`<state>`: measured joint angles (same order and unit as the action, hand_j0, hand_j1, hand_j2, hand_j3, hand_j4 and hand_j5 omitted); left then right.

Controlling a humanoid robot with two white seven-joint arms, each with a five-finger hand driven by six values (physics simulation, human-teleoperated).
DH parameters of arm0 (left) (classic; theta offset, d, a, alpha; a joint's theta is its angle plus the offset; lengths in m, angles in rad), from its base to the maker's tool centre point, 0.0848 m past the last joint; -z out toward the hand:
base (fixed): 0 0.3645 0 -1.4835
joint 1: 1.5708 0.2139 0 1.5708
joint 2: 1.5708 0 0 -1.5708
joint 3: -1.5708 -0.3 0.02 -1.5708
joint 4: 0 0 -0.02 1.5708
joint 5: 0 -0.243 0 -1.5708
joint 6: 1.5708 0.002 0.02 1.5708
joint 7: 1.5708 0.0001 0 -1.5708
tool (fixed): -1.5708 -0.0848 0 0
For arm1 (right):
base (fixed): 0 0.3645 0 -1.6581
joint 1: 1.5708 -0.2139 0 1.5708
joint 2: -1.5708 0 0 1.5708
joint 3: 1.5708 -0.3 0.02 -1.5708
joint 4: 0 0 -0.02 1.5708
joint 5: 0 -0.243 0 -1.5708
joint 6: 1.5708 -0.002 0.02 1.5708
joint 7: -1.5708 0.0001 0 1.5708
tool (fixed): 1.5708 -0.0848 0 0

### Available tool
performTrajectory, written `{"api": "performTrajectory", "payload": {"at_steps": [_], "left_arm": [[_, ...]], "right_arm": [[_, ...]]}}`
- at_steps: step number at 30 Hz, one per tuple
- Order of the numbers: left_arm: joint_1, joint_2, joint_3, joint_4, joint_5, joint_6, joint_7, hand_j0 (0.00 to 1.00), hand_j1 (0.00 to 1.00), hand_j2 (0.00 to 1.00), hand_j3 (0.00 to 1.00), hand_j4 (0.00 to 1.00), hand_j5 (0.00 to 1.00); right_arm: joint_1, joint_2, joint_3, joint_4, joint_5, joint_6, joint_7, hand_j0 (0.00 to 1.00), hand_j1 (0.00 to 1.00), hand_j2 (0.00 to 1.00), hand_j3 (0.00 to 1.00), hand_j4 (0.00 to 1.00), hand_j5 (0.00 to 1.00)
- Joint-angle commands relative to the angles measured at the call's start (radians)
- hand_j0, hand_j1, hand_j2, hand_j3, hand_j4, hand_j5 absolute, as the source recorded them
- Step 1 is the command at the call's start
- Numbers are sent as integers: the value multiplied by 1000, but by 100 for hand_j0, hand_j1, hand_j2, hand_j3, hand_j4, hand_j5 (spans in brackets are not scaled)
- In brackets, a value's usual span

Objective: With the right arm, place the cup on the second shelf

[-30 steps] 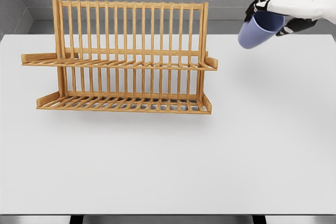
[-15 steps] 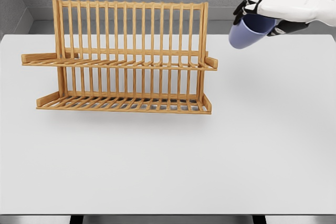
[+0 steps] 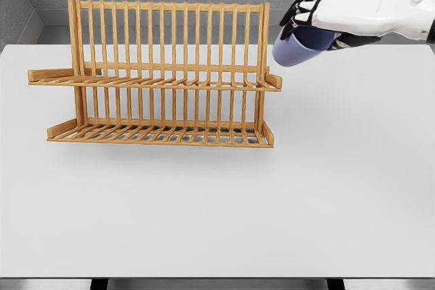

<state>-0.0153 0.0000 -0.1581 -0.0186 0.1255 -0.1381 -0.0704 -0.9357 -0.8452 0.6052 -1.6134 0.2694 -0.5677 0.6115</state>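
Blue cup (image 3: pixel 293 47) is clamped in the right hand (image 3: pixel 340 10), fingers wrapped over its rim, held tilted in the air just beside the wooden rack's (image 3: pixel 163 73) right post. Upper shelf (image 3: pixel 156 83) carries nothing. Judged: pick-up done; carrying over and setting down on the shelf remain. Left arm not visible.

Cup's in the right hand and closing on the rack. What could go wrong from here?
1. The cup hangs tilted just beside the rack's right post; carried straight across, it could strike the post and shove the rack.
2. The right hand covers the cup from above, so the fingers may catch on the upright slats over the upper shelf.
3. Released while tilted, the cup might tip on the slatted shelf.
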Motion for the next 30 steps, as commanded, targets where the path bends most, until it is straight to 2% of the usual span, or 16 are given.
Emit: {"api": "performTrajectory", "payload": {"at_steps": [1, 5, 7, 16, 20, 27, 30], "left_arm": [[0, 0, 0, 0, 0, 0, 0, 100, 100, 100, 100, 100, 100], [0, 0, 0, 0, 0, 0, 0, 100, 100, 100, 100, 100, 100], [0, 0, 0, 0, 0, 0, 0, 100, 100, 100, 100, 100, 100], [0, 0, 0, 0, 0, 0, 0, 100, 100, 100, 100, 100, 100], [0, 0, 0, 0, 0, 0, 0, 100, 100, 100, 100, 100, 100], [0, 0, 0, 0, 0, 0, 0, 100, 100, 100, 100, 100, 100], [0, 0, 0, 0, 0, 0, 0, 100, 100, 100, 100, 100, 100]], "right_arm": [[0, 3, -1, -8, -4, 5, -1, 65, 65, 65, 65, 65, 65], [0, 23, 2, -19, -4, 5, -1, 65, 65, 65, 65, 65, 65], [2, 23, 2, -56, -4, 6, -1, 65, 65, 65, 65, 65, 65], [9, 57, 12, -59, -6, 12, -1, 65, 65, 65, 65, 65, 65], [8, 80, 13, -57, -4, 54, -1, 65, 65, 65, 65, 65, 65], [8, 120, 16, -59, 2, 78, -1, 65, 65, 65, 65, 65, 65], [5, 144, 45, -59, 2, 98, -1, 65, 65, 65, 65, 65, 65]]}}
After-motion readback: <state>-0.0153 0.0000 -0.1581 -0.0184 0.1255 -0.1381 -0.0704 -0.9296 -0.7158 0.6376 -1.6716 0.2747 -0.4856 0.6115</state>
